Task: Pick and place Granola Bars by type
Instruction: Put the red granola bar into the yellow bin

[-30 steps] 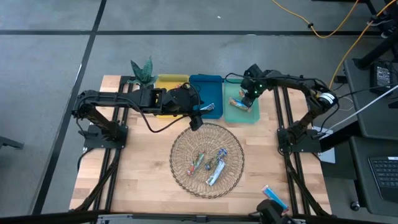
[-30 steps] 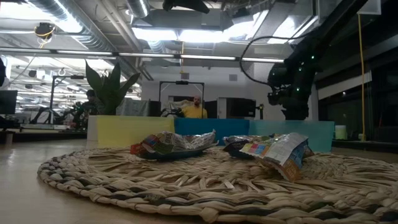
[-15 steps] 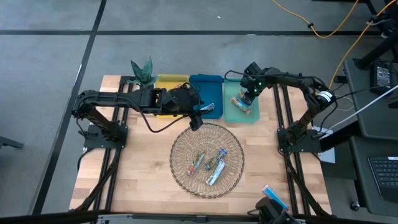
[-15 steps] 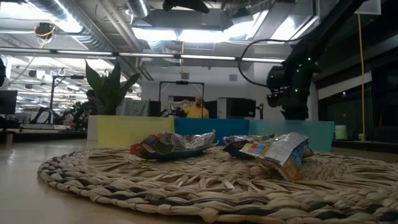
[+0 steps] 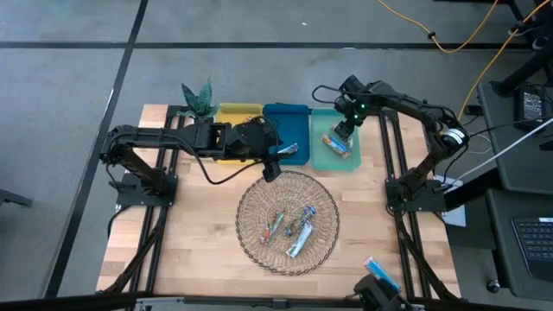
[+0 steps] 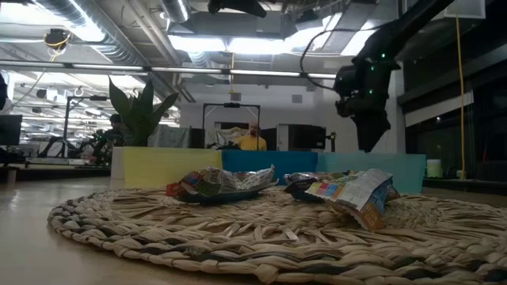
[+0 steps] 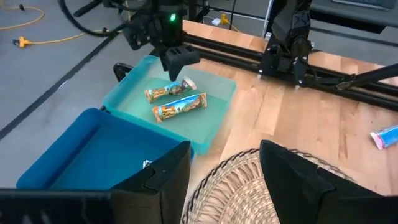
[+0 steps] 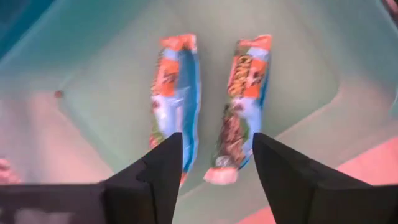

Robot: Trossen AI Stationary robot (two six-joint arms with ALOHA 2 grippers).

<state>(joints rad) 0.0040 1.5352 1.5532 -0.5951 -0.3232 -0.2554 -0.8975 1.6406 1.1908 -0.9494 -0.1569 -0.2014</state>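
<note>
With my right gripper empty, fingers spread above two Granola Bars in the teal tray, a straight lift seemed best; the left gripper waited open at the wicker basket's far rim.

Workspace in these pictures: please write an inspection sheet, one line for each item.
Surface: wooden table.
Job's things: two bars in the teal tray; three bars in the wicker basket; one blue bar near the table's edge; yellow tray; blue tray.
Clutter: plant.
Grippers: right gripper open above the teal tray; left gripper open at the basket's rim.
Cables: yellow cable on the floor.
Surroundings: person far behind.
</note>
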